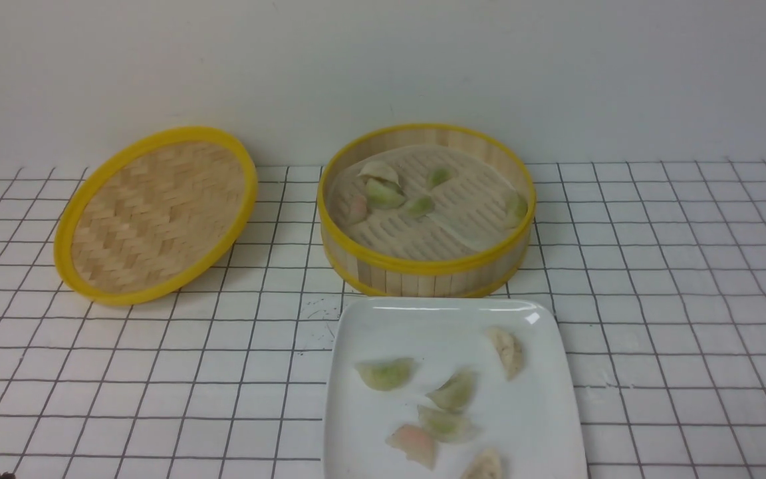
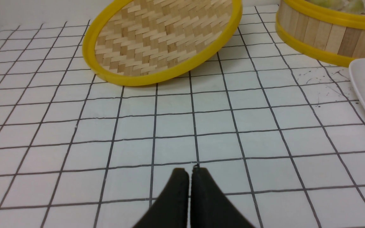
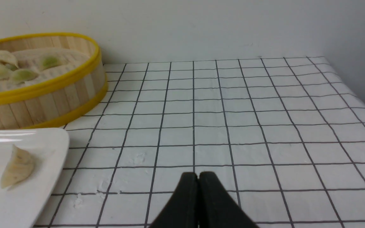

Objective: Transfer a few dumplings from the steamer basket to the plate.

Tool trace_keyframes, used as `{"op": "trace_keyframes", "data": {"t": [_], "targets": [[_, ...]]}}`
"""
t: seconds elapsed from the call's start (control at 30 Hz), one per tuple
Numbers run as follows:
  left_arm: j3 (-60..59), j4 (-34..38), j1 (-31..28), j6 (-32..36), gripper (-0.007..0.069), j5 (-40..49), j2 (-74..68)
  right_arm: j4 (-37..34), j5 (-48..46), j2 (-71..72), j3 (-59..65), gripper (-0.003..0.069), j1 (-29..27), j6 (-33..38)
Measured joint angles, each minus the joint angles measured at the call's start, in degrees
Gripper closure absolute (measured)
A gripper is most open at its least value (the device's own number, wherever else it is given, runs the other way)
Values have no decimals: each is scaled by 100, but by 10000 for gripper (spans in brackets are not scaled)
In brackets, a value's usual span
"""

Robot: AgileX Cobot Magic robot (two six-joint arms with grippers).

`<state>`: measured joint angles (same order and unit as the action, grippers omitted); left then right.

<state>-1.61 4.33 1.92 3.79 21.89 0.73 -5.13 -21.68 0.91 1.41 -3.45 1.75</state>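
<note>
The steamer basket (image 1: pixel 423 269) stands at the back centre and holds several dumplings (image 1: pixel 383 193) on its pale liner. The white square plate (image 1: pixel 383 319) lies in front of it with several dumplings (image 1: pixel 386 372) on it. The basket (image 3: pixel 43 101) and the plate's corner (image 3: pixel 55 139) with one whitish dumpling (image 3: pixel 17 169) also show in the right wrist view. My left gripper (image 2: pixel 190 171) is shut and empty above bare tablecloth, left of the plate. My right gripper (image 3: pixel 198 174) is shut and empty above bare cloth, right of the plate. Neither gripper shows in the front view.
The flat woven lid (image 1: pixel 157 213) with a yellow rim leans at the back left; it also shows in the left wrist view (image 2: pixel 163 41). A wall (image 1: pixel 383 66) stands close behind. The table's right edge (image 3: pixel 353 85) runs by the side wall.
</note>
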Motion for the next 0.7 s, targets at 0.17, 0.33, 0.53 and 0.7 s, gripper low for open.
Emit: {"op": "trace_keyframes", "data": {"t": [0.17, 0.33, 0.53, 0.7], "targets": [[0, 0, 0, 0, 631, 0, 0, 5, -27, 0, -6, 673, 1, 27], [0, 0, 0, 0, 631, 0, 0, 5, -27, 0, -6, 673, 1, 46], [0, 0, 0, 0, 631, 0, 0, 5, -27, 0, -6, 673, 1, 41], [0, 0, 0, 0, 631, 0, 0, 5, -27, 0, -6, 673, -1, 28]]}}
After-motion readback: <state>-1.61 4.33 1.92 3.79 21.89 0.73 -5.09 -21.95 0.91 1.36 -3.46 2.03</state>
